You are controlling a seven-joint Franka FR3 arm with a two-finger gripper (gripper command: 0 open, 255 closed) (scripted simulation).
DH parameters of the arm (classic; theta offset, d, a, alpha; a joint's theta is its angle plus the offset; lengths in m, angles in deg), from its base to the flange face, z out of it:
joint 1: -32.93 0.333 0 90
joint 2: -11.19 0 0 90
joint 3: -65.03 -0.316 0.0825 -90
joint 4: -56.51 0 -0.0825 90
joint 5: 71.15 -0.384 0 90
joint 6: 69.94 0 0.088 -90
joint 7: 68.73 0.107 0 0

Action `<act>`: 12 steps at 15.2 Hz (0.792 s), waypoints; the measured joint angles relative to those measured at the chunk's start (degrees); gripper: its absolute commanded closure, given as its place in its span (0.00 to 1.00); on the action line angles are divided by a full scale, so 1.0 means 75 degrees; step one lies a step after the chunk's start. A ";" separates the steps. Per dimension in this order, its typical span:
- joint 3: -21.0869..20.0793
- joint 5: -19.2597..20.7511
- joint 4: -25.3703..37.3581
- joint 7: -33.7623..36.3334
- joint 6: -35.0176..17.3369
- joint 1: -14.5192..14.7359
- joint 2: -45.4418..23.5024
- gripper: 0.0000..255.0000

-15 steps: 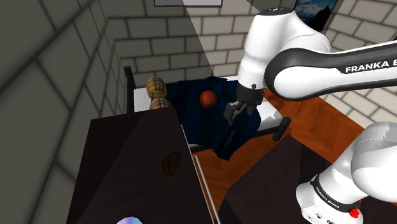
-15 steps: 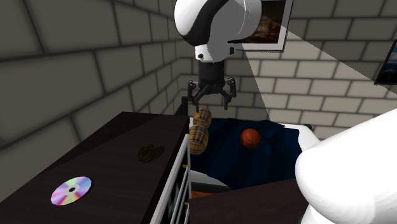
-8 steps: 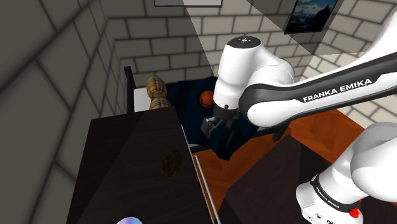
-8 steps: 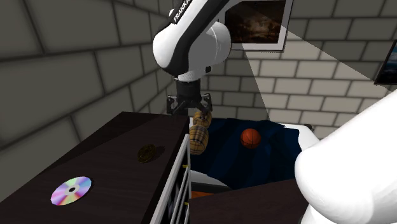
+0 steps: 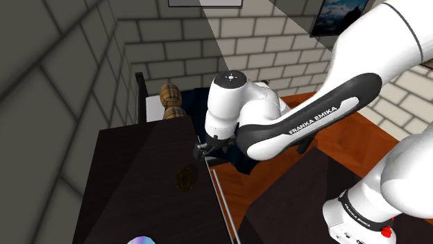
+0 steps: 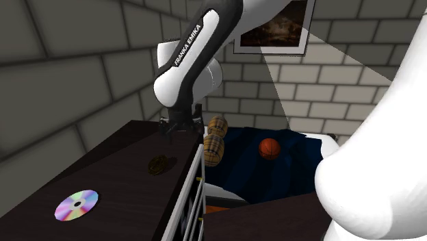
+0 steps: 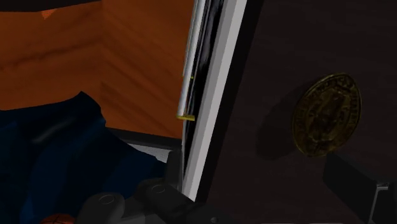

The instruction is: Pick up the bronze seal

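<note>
The bronze seal (image 5: 185,178) is a flat oval medallion lying on the dark tabletop (image 5: 139,180), near the edge that faces the bed. It is also visible in the second exterior view as the seal (image 6: 159,164) and in the wrist view as the seal (image 7: 326,114). My black gripper (image 5: 202,149) hangs open just above the table's edge, a short way from the seal and not touching it. In the second exterior view the gripper (image 6: 175,129) hovers above and behind the seal. Nothing is between the fingers (image 7: 380,202).
A shiny disc (image 6: 76,205) lies on the same table, nearer its front. Two plaid pillows lie on the bed beside the table's far corner. An orange ball (image 6: 269,148) rests on dark blue bedding (image 6: 260,174). Brick walls close in behind, above an orange wood floor (image 7: 127,57).
The arm has swung from over the blue bedding toward the dark table, to the shoulder view's left and lower. The gripper now hovers at the table edge near the seal, still open.
</note>
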 measured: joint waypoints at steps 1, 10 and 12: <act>-0.0021 0.0419 0.0169 0.0415 -0.0140 0.0037 -0.0353 0.00; 0.0830 0.3281 0.2296 0.3266 -0.0415 0.1395 -0.3043 0.00; 0.0986 0.3515 0.2493 0.3458 -0.0485 0.1550 -0.3326 0.00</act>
